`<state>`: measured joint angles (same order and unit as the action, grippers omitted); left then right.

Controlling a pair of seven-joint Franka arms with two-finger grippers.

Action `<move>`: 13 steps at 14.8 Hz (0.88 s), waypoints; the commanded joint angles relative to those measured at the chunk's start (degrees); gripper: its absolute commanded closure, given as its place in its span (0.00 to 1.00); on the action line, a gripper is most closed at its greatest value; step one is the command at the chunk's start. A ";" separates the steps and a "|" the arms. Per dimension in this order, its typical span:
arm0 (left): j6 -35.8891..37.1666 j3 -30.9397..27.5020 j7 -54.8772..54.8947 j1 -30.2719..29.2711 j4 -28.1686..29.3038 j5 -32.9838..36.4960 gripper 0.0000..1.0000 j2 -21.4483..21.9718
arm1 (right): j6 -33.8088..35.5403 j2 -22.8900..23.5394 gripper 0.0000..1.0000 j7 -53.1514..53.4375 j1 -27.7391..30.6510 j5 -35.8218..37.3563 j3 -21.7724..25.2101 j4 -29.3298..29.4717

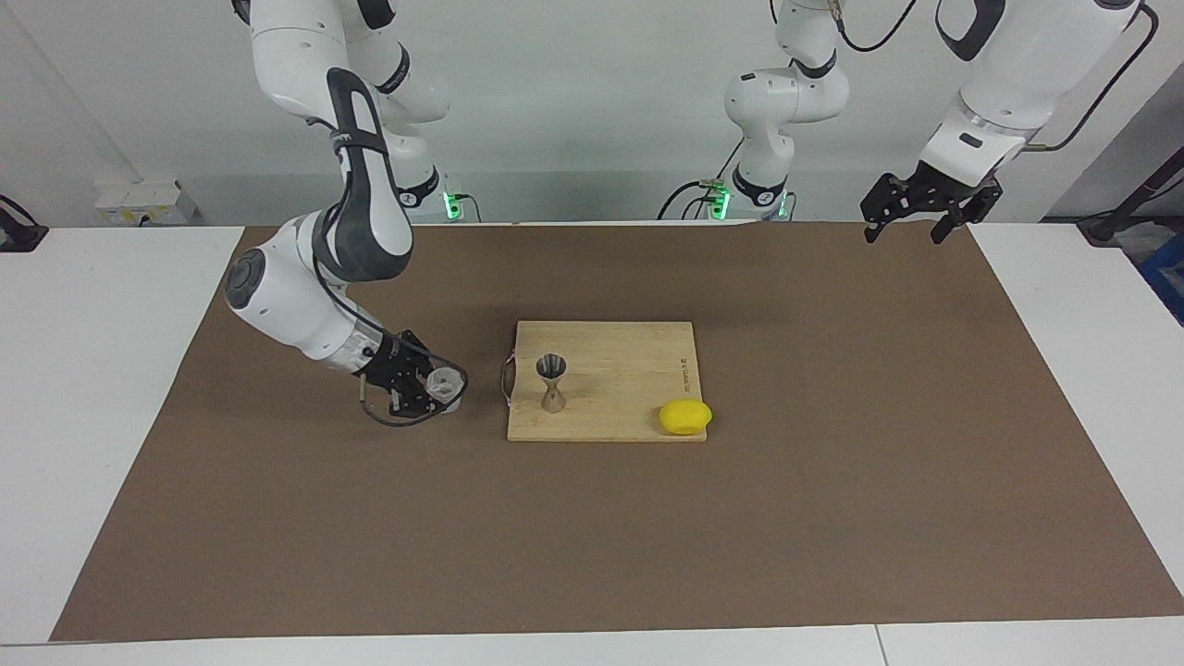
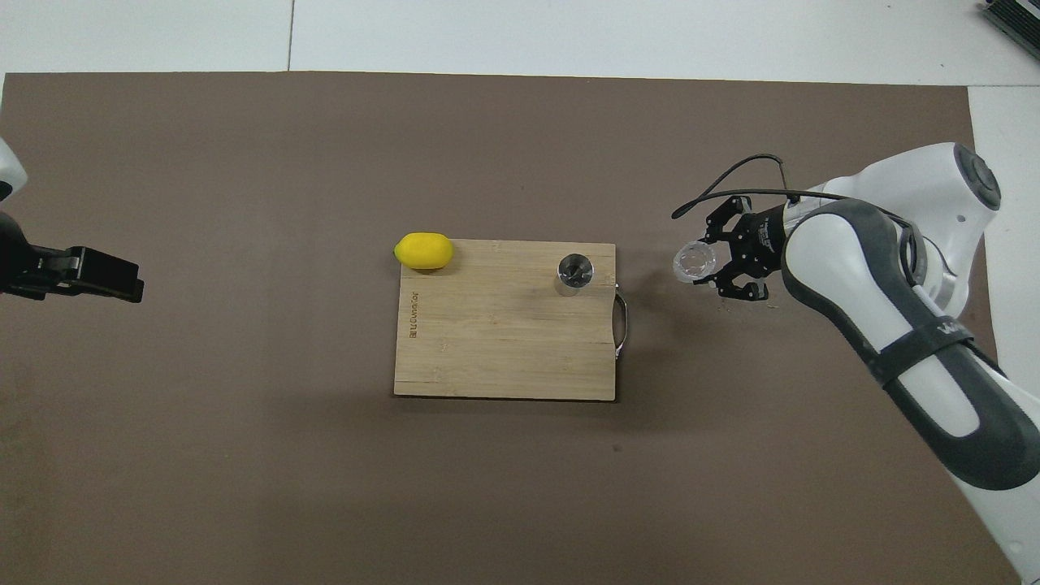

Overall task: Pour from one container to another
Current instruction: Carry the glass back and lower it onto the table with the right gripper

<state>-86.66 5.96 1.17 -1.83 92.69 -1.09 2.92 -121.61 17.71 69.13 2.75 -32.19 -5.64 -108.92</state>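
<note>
I'm seeing my right gripper [image 1: 435, 388] clamping the glass cup [image 1: 447, 384] over bare mat [image 1: 832, 518] just off the cutting board's [image 1: 610, 370] handle edge, jigger [image 1: 552, 382] standing nearby on the board, left gripper [image 1: 916, 215] waiting wide open, holding nothing.

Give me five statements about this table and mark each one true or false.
1. The right claw is shut on the glass cup. True.
2. The metal jigger stands upright on the wooden cutting board. True.
3. The cup is being held directly over the jigger. False: it is over the brown mat, beside the board's handle end.
4. The lemon lies at the board's corner, farther from the robots than the jigger. True.
5. The left claw grips the lemon. False: it waits open and empty, raised at the left arm's end of the table.
</note>
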 commanded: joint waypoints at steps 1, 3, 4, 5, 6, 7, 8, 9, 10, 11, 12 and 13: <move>0.00 -0.42 -0.03 0.34 1.44 -0.14 0.00 1.30 | -1.18 -0.14 1.00 -7.32 3.74 -6.02 -0.77 -3.40; 0.00 -0.42 -0.03 0.34 1.44 -0.14 0.00 1.30 | -0.39 0.65 1.00 -8.92 5.85 -7.01 -0.77 -3.49; 0.00 -0.42 -0.03 0.34 1.44 -0.14 0.00 1.30 | 0.14 1.27 1.00 -9.44 6.99 -7.09 -0.86 -3.49; 0.00 -0.42 -0.03 0.34 1.44 -0.14 0.00 1.30 | 0.49 1.71 1.00 -11.10 7.61 -7.44 -0.86 -3.49; 0.00 -0.42 -0.03 0.34 1.44 -0.14 0.00 1.30 | 0.93 2.15 1.00 -12.60 8.32 -8.49 -0.77 -3.58; 0.00 -0.42 -0.03 0.34 1.44 -0.14 0.00 1.30 | 1.02 2.32 1.00 -13.57 8.84 -9.11 -0.77 -3.84; 0.00 -0.42 -0.03 0.34 1.44 -0.22 0.00 1.30 | 0.93 2.41 1.00 -14.02 9.20 -9.12 -0.77 -4.36; 0.00 -0.42 -0.03 0.34 1.44 -0.14 0.00 1.30 | 0.93 2.41 1.00 -14.11 9.38 -9.20 -0.77 -4.63; 0.00 -0.42 -0.03 0.34 1.44 -0.14 0.00 1.30 | 0.85 2.41 1.00 -14.11 9.46 -9.38 -0.77 -4.81; 0.00 -0.42 -0.03 0.34 1.44 -0.14 0.00 1.30 | 0.41 2.33 1.00 -14.11 9.47 -9.47 -0.77 -5.42; 0.00 -0.42 -0.03 0.34 1.44 -0.14 0.00 1.30 | 0.14 2.24 1.00 -14.02 9.55 -9.47 -0.60 -5.95; 0.00 -0.42 -0.03 0.34 1.44 -0.22 0.00 1.30 | -0.29 1.98 1.00 -14.02 10.34 -9.47 -0.60 -6.82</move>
<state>-86.66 5.96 1.17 -1.83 92.69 -1.09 2.92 -121.28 20.68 56.95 11.31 -39.55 -5.64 -113.55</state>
